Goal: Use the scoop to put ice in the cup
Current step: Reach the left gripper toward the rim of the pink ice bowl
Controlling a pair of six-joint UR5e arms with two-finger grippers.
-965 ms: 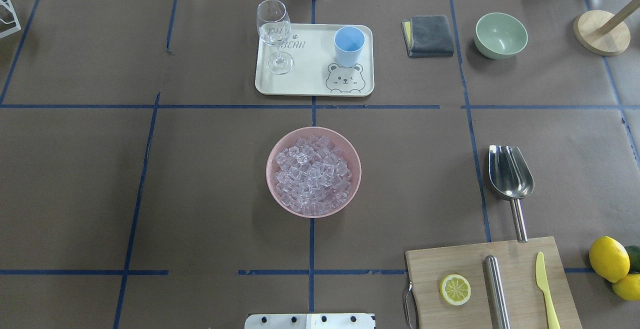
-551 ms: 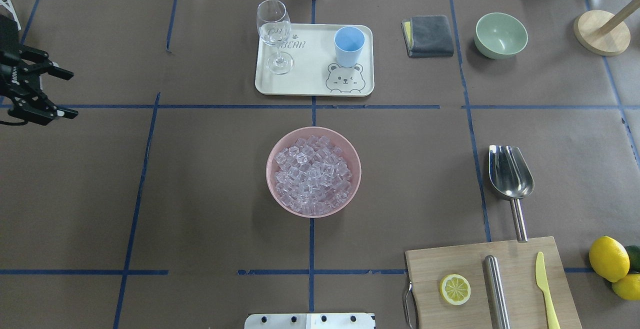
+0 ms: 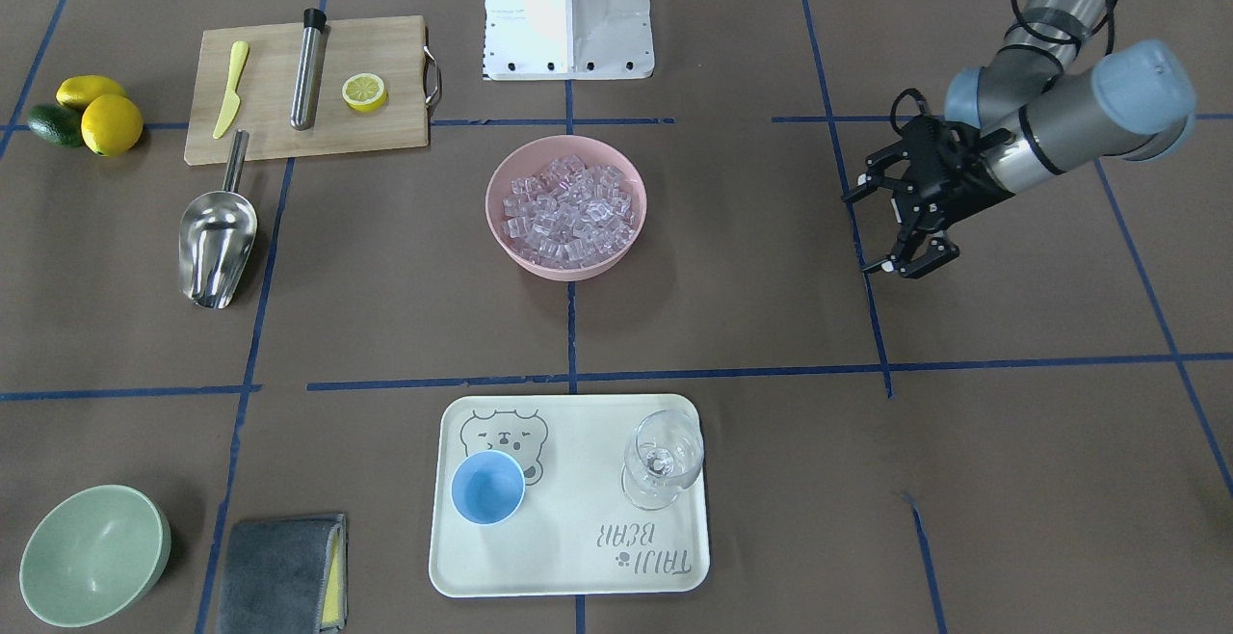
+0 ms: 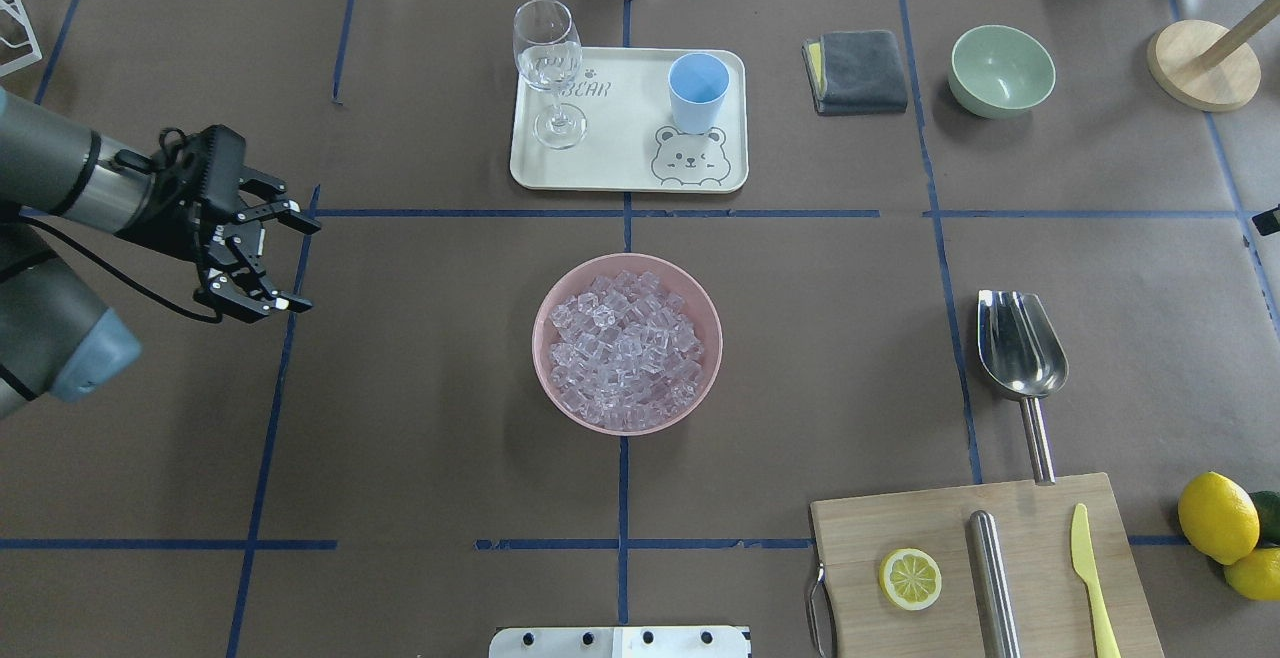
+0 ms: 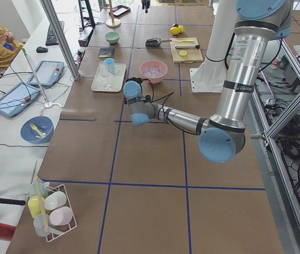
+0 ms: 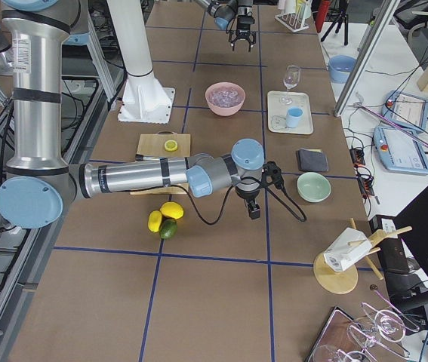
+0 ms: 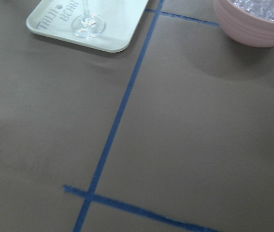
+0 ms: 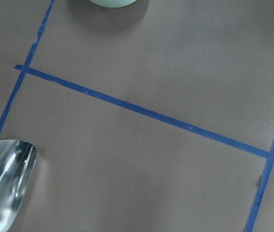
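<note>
Small clear glassy ice cubes (image 4: 626, 348) fill a round pink bowl (image 4: 538, 358), with the shiny steel scoop (image 4: 1020, 348) lying free at its 3 o'clock, the small light-blue plastic cup (image 4: 698, 88) on a cream tray (image 4: 610, 153) at 12 o'clock, the left tool (image 4: 312, 268) spread wide and empty at 9 o'clock, and the right tool (image 6: 253, 211) too unclear to tell its spread.

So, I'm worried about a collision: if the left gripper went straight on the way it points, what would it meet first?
Likely bare table paper: the left gripper is open and angled down. In plan it lines up with the pink bowl of ice, but depth is unclear.
</note>
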